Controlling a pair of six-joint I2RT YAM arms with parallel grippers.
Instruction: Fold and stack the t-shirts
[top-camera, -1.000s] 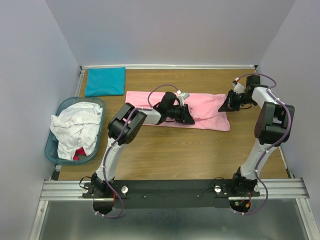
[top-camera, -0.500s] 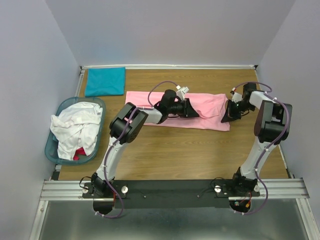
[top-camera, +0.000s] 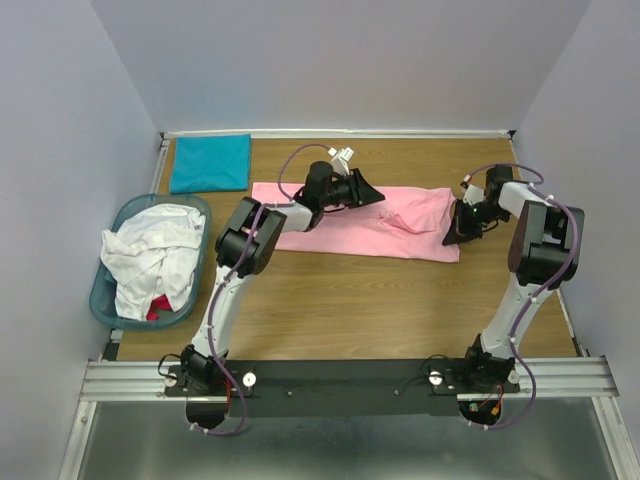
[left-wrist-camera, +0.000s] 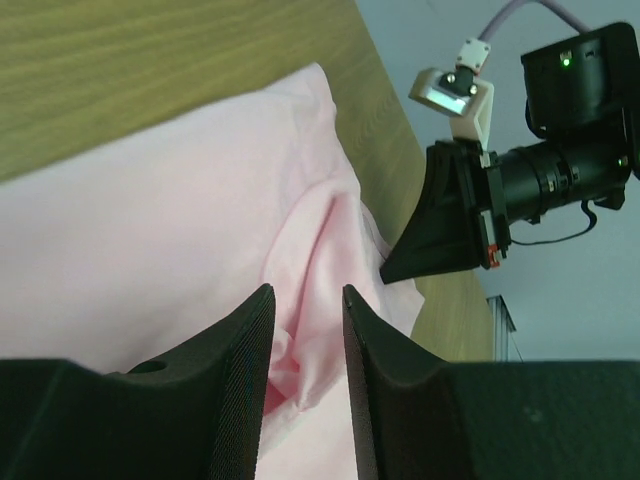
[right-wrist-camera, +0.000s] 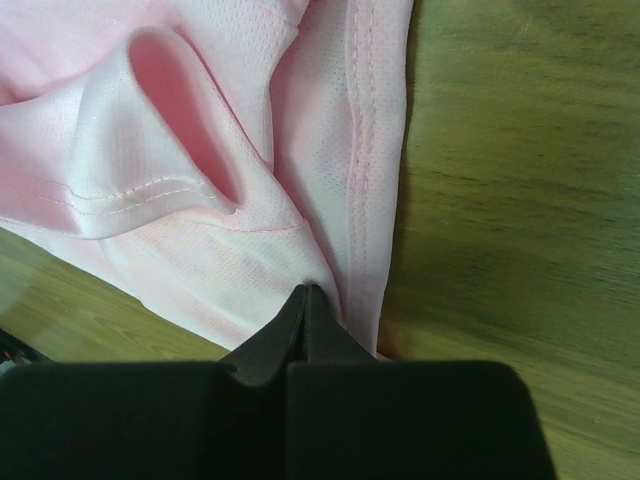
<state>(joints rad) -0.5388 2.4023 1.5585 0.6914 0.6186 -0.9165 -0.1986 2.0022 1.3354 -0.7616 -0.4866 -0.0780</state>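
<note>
Now mid-fold on the pink t-shirt (top-camera: 395, 235) — right fingers (right-wrist-camera: 290, 335) clamp its hem, left fingers (left-wrist-camera: 235, 380) gape empty; next, probably, a left regrasp.

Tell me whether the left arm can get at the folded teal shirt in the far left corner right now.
Probably yes. The left gripper hangs open over the pink t-shirt, and only bare table lies between it and the teal t-shirt; the basket sits nearer, off that path.
</note>
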